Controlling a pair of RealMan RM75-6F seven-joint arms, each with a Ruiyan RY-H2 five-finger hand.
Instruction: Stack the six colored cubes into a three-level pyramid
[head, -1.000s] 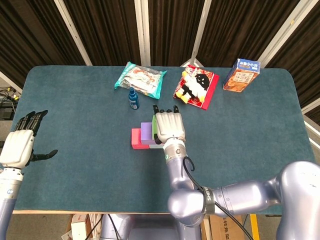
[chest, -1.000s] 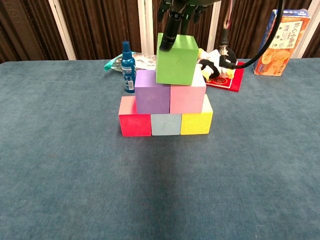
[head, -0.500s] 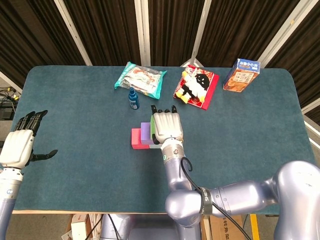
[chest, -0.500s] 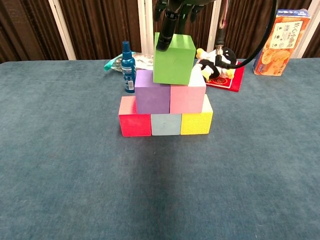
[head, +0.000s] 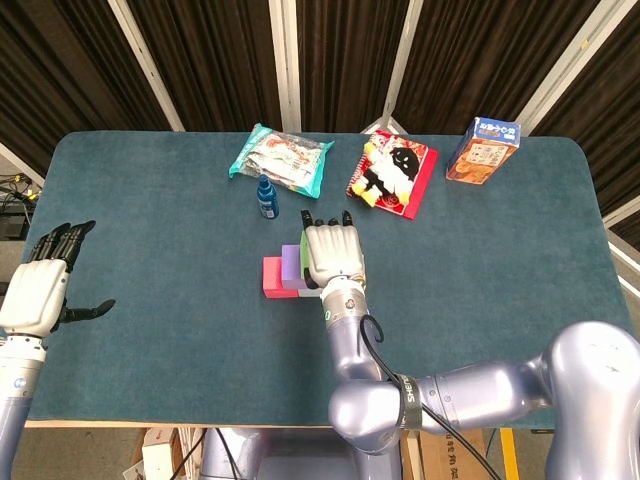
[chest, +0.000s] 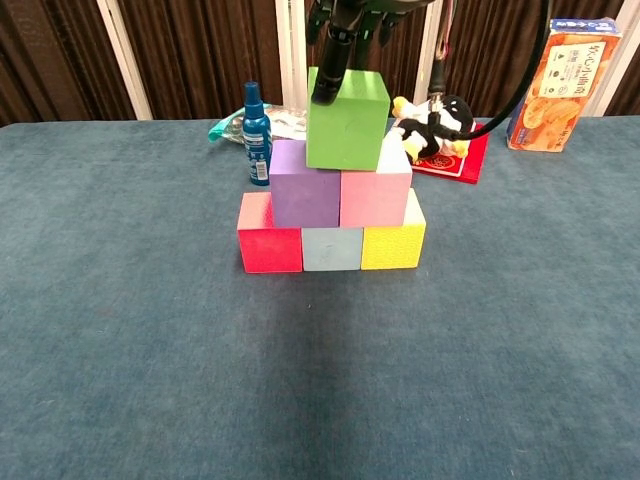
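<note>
Green cube (chest: 346, 119) in right hand (head: 331, 252), atop purple cube (chest: 304, 184) and pink cube (chest: 375, 192)

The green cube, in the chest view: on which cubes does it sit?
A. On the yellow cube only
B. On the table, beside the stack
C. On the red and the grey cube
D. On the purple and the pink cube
D: the green cube sits across the seam between the purple cube and the pink cube, with the right hand on it from above.
</note>
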